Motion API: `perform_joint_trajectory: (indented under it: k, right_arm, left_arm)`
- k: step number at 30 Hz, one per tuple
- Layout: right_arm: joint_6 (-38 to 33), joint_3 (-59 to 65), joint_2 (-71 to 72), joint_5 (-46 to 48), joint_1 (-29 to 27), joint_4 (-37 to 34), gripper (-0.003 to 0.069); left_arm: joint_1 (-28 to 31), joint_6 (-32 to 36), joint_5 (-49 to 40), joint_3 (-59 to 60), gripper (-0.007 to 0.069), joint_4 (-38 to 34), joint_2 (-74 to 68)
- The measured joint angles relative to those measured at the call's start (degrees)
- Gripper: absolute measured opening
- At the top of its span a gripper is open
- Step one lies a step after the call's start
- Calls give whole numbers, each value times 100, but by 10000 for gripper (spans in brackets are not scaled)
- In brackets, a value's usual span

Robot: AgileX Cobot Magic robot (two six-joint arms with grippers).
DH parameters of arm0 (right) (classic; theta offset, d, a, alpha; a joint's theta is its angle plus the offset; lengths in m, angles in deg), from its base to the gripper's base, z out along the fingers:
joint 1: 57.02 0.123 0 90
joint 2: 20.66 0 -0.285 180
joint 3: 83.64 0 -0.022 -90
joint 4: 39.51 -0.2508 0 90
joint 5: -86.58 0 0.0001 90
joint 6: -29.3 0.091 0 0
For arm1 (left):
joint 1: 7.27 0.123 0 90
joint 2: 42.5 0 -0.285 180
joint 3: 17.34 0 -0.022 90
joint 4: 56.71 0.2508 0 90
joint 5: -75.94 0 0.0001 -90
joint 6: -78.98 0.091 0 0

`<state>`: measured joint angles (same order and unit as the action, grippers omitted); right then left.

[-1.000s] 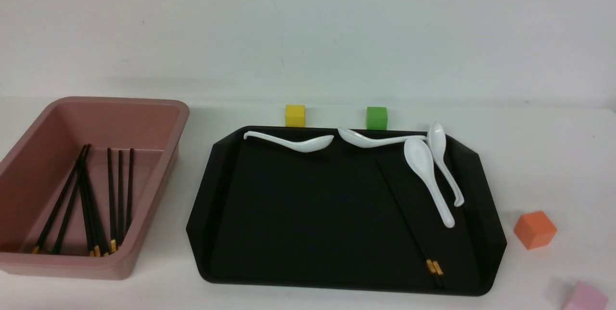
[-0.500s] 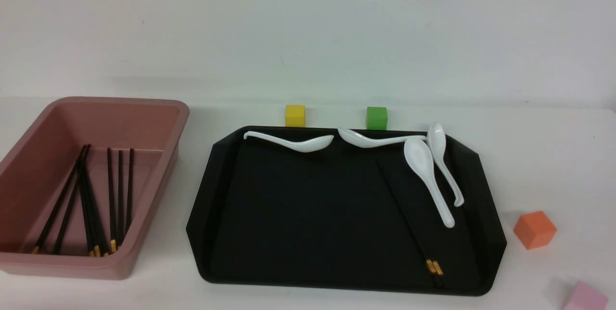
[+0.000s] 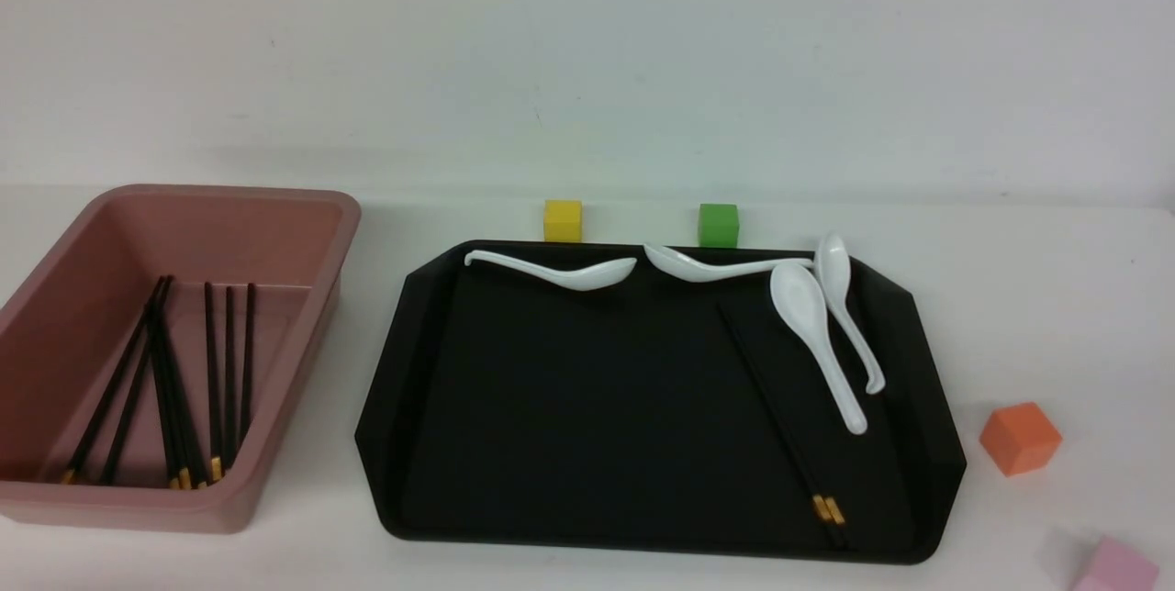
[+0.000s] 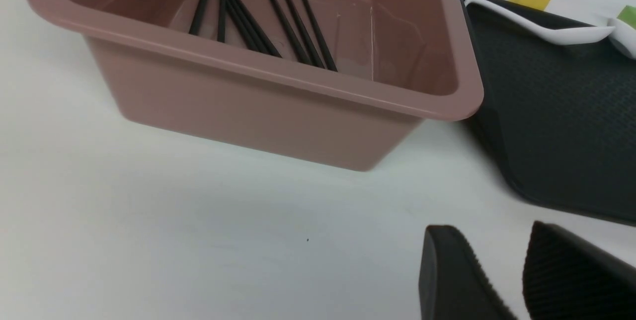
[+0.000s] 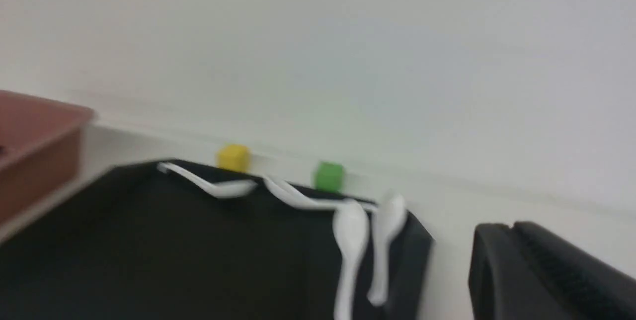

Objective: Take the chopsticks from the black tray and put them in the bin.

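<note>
One pair of chopsticks lies diagonally on the black tray beside the white soup spoons; several more already sit in the pink bin. Left gripper jaws apart, holding nothing. Right gripper blurred, but shut.

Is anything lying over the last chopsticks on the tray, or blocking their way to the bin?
Nothing visible. The chopsticks lie bare on the tray; the spoons are alongside, not on them. The bin is open-topped.

White spoons crowd the chopsticks; tray elsewhere clear.
</note>
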<state>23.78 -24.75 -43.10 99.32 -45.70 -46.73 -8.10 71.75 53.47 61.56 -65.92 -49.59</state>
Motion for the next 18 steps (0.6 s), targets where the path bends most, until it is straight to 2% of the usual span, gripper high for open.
perform_joint_trajectory:
  k: [7,11,18]
  right_arm:
    - [0,1323,861,26,-472,1,65]
    - [0,1898,1218,83,-562,6,65]
    - [0,1956,1521,734,-603,12,68]
  left_arm:
    - [0,0,0,0,238,0,0]
    - [0,0,0,0,238,0,0]
    - [0,0,6,0,238,0,0]
